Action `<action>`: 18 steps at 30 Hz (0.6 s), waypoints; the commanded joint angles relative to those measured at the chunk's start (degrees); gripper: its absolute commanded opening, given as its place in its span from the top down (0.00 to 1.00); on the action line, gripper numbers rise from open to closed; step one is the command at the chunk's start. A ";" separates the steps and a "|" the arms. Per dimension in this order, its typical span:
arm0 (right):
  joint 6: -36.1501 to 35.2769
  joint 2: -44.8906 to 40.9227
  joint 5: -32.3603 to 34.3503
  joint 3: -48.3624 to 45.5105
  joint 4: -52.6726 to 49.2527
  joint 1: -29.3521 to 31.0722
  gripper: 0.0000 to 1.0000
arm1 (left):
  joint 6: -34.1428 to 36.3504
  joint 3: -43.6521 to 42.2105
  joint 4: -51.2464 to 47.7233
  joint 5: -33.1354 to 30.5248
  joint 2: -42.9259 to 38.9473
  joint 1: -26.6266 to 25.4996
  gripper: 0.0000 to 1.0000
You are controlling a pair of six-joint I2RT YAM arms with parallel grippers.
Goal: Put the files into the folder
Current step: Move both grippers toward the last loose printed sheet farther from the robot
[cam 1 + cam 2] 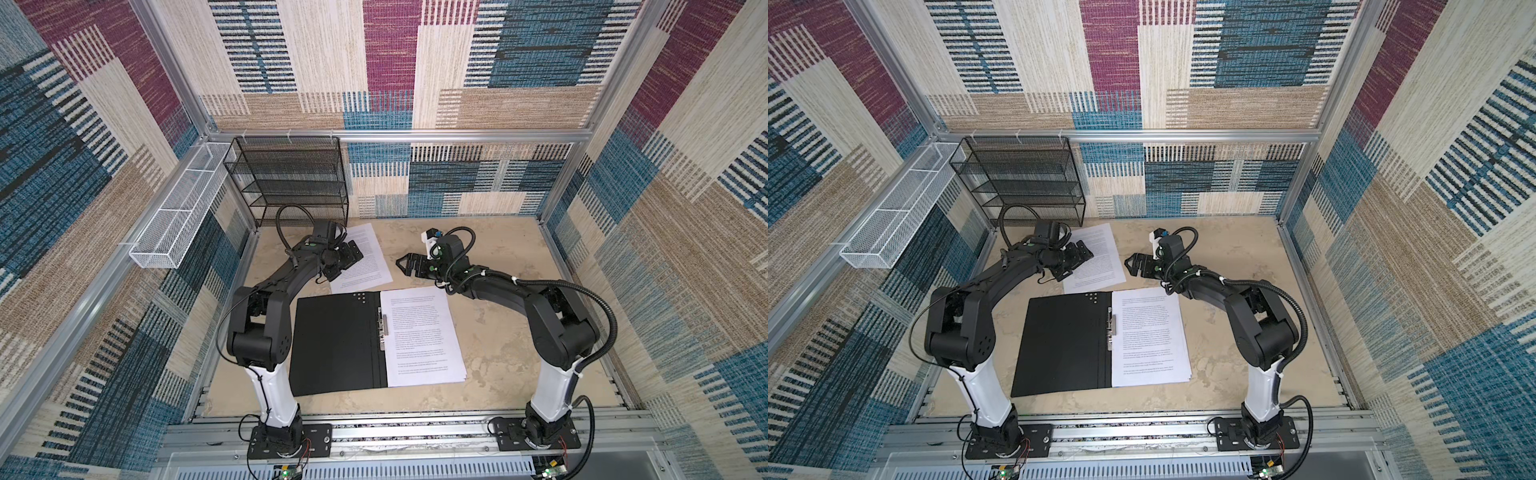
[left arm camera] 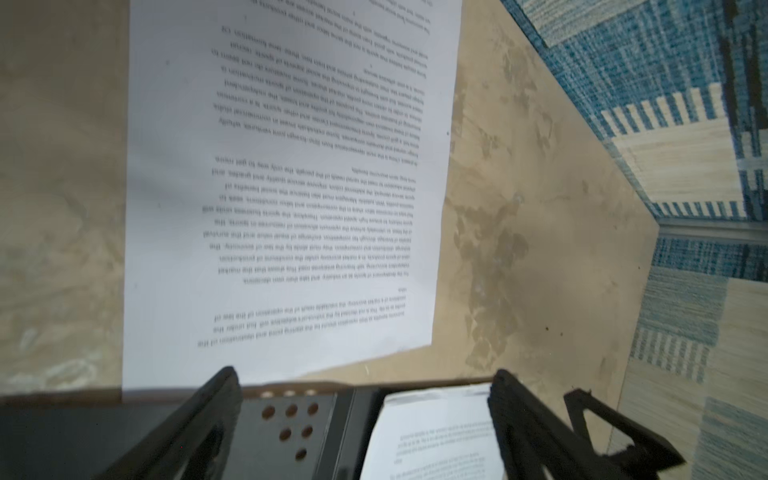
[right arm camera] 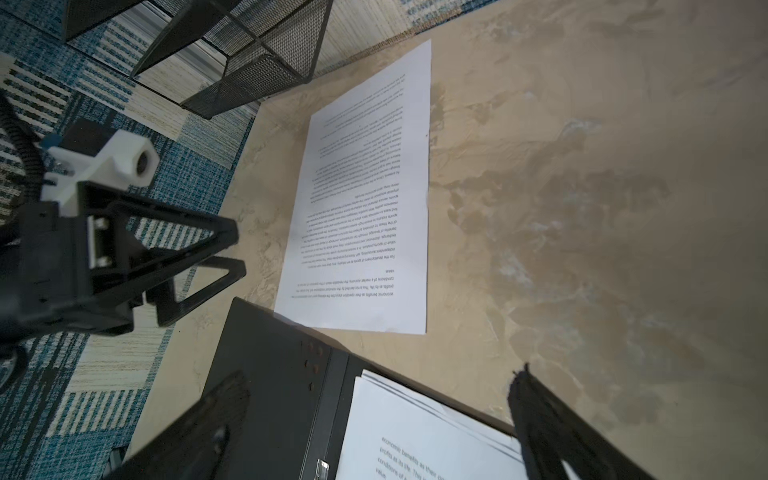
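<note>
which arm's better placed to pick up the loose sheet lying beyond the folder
Left, probably: the left tool hangs open right over the loose sheet, while the right tool, also open, sits off to the sheet's side, apart from it.

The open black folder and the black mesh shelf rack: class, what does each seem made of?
Open black folder: probably matte plastic or coated card, flat, dull sheen; shiny metal clip at its spine. Black mesh shelf rack: likely painted metal wire, see-through grid.
</note>
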 commanded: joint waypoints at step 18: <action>-0.89 4.32 -8.08 2.27 0.05 -5.45 0.00 | 9.07 14.65 -3.82 7.19 20.19 0.44 0.07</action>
